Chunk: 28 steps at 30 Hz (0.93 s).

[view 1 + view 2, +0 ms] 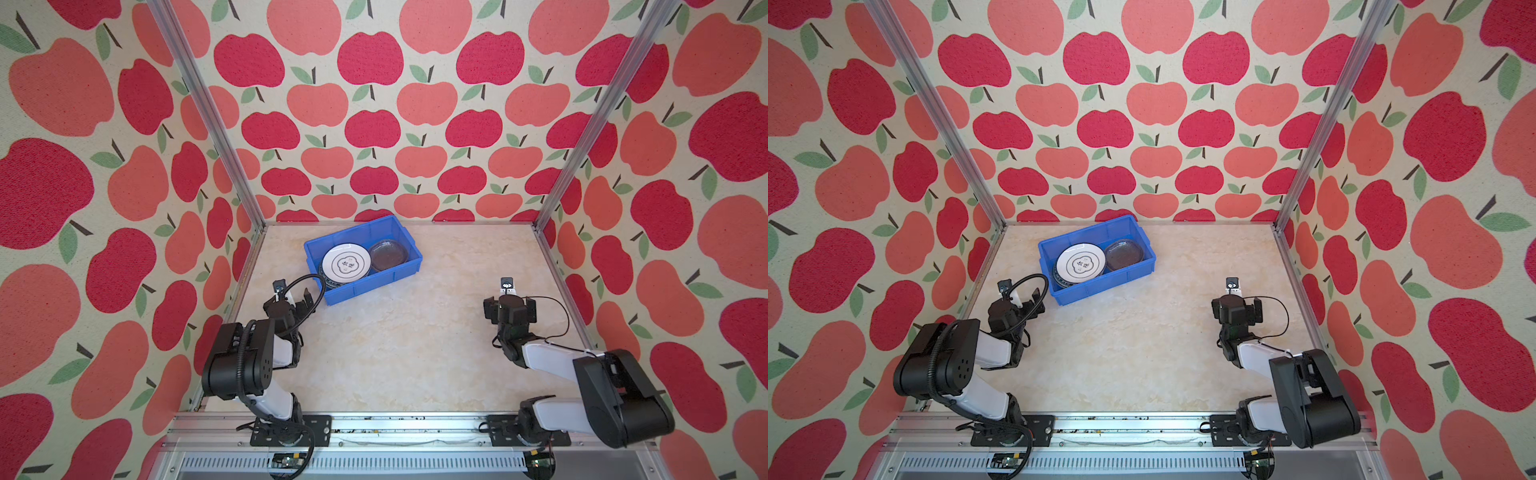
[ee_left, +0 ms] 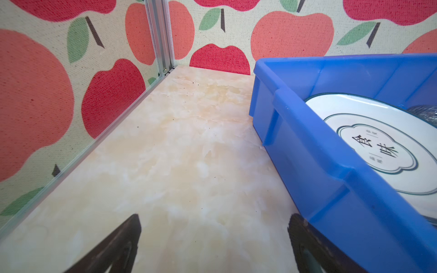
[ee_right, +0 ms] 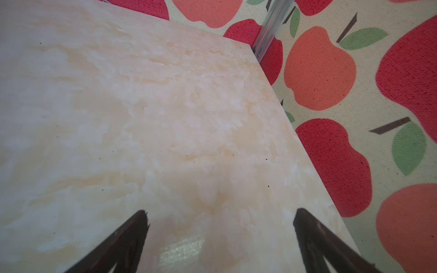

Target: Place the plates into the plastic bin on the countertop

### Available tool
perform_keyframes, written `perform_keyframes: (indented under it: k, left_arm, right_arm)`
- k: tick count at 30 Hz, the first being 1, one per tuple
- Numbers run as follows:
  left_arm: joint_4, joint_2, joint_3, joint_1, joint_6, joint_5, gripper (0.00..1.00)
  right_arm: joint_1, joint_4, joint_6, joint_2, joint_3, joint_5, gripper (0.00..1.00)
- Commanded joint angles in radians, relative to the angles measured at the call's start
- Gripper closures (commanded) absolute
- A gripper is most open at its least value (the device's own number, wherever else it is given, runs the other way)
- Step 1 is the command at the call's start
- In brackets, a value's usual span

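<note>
I find both arms folded at the near edge of the desk (image 1: 399, 340), elbows raised and wrists dropped low. The left arm (image 1: 241, 361) reaches forward on the left side. The left pincer (image 2: 212, 222) sits low over bare desk with its jaws spread wide and nothing between them. In the left wrist view one finger (image 2: 305, 238) lies just beside the outer wall of the blue bin (image 1: 374, 282); contact cannot be confirmed. The right arm (image 1: 615, 390) is bent back on the right side. The right pincer (image 3: 220, 212) is also spread wide and empty, aimed toward the far right corner and well apart from the bin. The bin stands askew on the far left part of the desk. Inside it, in both top views, a white plate (image 1: 346, 261) with thin dark rings and a lettered centre lies on top at the left, with edges of further plates showing beneath it. Greyish glass plates (image 1: 388, 254) lie at its right.
</note>
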Motion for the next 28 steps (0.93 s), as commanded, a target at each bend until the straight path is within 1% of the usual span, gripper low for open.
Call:
perform_keyframes:
  k: [1,2,3,4,5,6,7,8,9,10,11,12,13,15,17,18,19,20,22,28]
  left_arm:
    - [0.002,-0.013,-0.002,0.003,0.011,0.014,0.01]
    - [0.014,-0.005,-0.002,0.003,0.011,0.013,0.01]
    - [0.046,0.010,-0.003,0.003,0.020,0.012,0.01]
    - [0.058,0.016,-0.005,0.002,0.022,0.012,0.01]
    - [0.033,0.004,-0.003,0.003,0.019,0.012,0.01]
    - [0.012,-0.001,0.003,0.003,0.015,0.012,0.01]
    - [0.007,0.004,0.011,0.004,0.018,0.013,0.01]
    - [-0.011,0.012,0.029,0.004,0.021,0.012,0.01]
    - [-0.065,0.005,0.046,0.007,0.016,0.010,0.01]
    - [-0.162,-0.005,0.105,0.009,0.006,0.002,0.01]
    - [-0.207,-0.012,0.122,0.002,0.007,-0.008,0.01]
    - [-0.194,-0.008,0.122,0.001,0.011,-0.008,0.01]
    - [-0.157,0.004,0.113,0.001,0.016,-0.010,0.01]
    - [-0.175,-0.004,0.114,0.000,0.010,-0.016,0.01]
    - [-0.158,0.003,0.112,0.000,0.013,-0.016,0.01]
    - [-0.165,0.000,0.112,0.000,0.011,-0.016,0.01]
    - [-0.166,0.000,0.114,-0.001,0.011,-0.016,0.01]
    - [-0.163,0.002,0.113,0.001,0.011,-0.018,0.01]
    - [-0.166,0.000,0.113,0.000,0.011,-0.018,0.01]
    - [-0.164,0.000,0.112,0.000,0.011,-0.018,0.01]
  right_arm:
    - [-0.052,0.327,-0.102,0.137,0.031,-0.109,0.01]
    - [-0.092,0.350,-0.069,0.174,0.041,-0.138,0.01]
    - [-0.131,0.224,-0.015,0.134,0.057,-0.200,0.01]
    - [-0.189,0.130,0.048,0.097,0.070,-0.320,0.00]
    - [-0.245,0.231,0.079,0.141,0.042,-0.434,0.01]
    - [-0.267,0.420,0.076,0.208,0.004,-0.487,0.00]
    - [-0.258,0.424,0.063,0.197,-0.025,-0.499,0.00]
    - [-0.252,0.343,0.061,0.160,-0.001,-0.478,0.00]
    - [-0.249,0.260,0.068,0.159,0.038,-0.448,0.00]
    - [-0.234,0.258,0.055,0.166,0.037,-0.432,0.00]
    - [-0.215,0.320,0.038,0.180,0.019,-0.389,0.00]
    - [-0.204,0.361,0.029,0.194,0.014,-0.359,0.00]
    - [-0.197,0.362,0.025,0.191,0.012,-0.343,0.00]
    - [-0.201,0.356,0.035,0.195,0.017,-0.331,0.00]
    - [-0.182,0.371,0.014,0.193,0.006,-0.323,0.00]
    - [-0.175,0.401,-0.001,0.203,0.000,-0.327,0.01]
    - [-0.180,0.383,0.003,0.202,0.014,-0.343,0.00]
    - [-0.196,0.324,0.014,0.194,0.029,-0.375,0.00]
    - [-0.248,0.257,0.032,0.188,0.058,-0.541,0.00]
    - [-0.247,0.277,0.033,0.182,0.045,-0.544,0.00]
